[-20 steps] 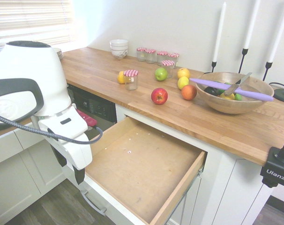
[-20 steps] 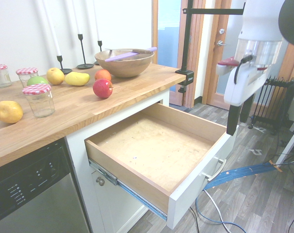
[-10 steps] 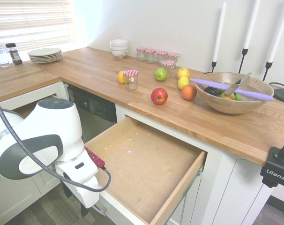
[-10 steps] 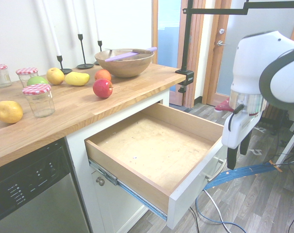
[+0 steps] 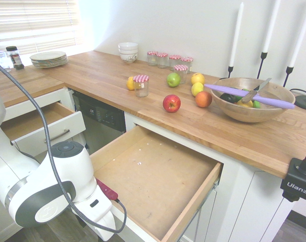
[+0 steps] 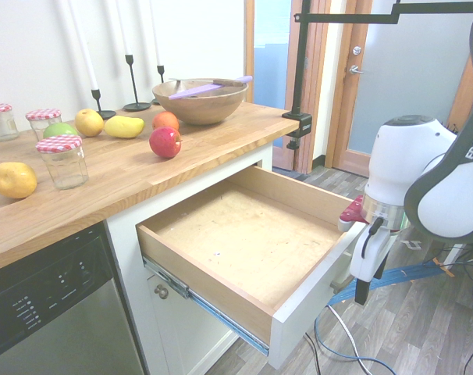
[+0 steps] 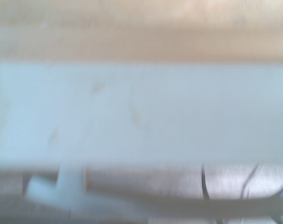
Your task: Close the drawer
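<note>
Wide deep drawer (image 6: 252, 242) with white panel front, pale plywood sides and speckled brown base is pulled fully out from under the butcher-block wooden countertop (image 5: 143, 96). White arm's two-finger gripper (image 6: 364, 286) hangs pointing down just outside the drawer's white front, fingers spread, holding nothing. Wrist view is blurred: white front panel edge (image 7: 141, 112) across the middle. Smaller white-fronted drawer (image 5: 42, 126) also stands open.

drawer (image 6: 244, 242): pulled out from under the surface (image 6: 119, 176), nothing inside
gripper (image 6: 363, 291): just in front of the drawer's front panel, pointing down
bowl (image 6: 200, 99): on the surface, behind the drawer
apple (image 6: 165, 142): on the surface near its front edge
small drawer (image 5: 39, 123): open, left of the dishwasher (image 5: 100, 118)
</note>
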`<state>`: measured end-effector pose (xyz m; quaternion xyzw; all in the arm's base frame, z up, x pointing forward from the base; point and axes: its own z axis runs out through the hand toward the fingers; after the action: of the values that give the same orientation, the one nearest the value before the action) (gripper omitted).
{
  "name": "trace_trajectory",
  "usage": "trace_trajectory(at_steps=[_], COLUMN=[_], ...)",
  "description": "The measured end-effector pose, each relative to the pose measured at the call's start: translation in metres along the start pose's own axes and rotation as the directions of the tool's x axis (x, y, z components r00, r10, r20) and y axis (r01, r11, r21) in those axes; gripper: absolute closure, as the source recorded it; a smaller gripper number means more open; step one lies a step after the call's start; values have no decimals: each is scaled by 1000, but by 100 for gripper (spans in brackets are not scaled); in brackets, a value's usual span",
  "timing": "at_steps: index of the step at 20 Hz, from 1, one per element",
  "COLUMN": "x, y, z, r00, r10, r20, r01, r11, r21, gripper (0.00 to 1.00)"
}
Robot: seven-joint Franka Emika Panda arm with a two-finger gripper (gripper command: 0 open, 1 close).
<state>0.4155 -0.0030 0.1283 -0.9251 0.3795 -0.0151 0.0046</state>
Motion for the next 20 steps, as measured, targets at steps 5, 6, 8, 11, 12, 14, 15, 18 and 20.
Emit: trace_trajectory(at_steps=[5, 6, 8, 11, 12, 14, 15, 18, 20], x=[-6, -8, -12, -16, -16, -14, -12, -5, -2], y=[-3, -5, -9, -13, -13, -11, -10, -10, -10], z=[12, 12, 11, 11, 11, 11, 11, 9, 8], r00=[1000, 1000, 1000, 1000, 1000, 1000, 1000, 1000, 1000], r10=[-3, -6, -11, -11, -8, -2, 0, 2, 3], r20=[-11, -11, -15, -16, -16, -18, -20, -26, -27], r01=[3, 6, 12, 12, 9, 2, 1, -1, -2], r11=[1000, 1000, 999, 999, 999, 999, 999, 999, 999], r21=[24, 27, 33, 36, 36, 35, 35, 40, 43], gripper=[100, 100, 100, 100, 100, 100, 100, 100, 100])
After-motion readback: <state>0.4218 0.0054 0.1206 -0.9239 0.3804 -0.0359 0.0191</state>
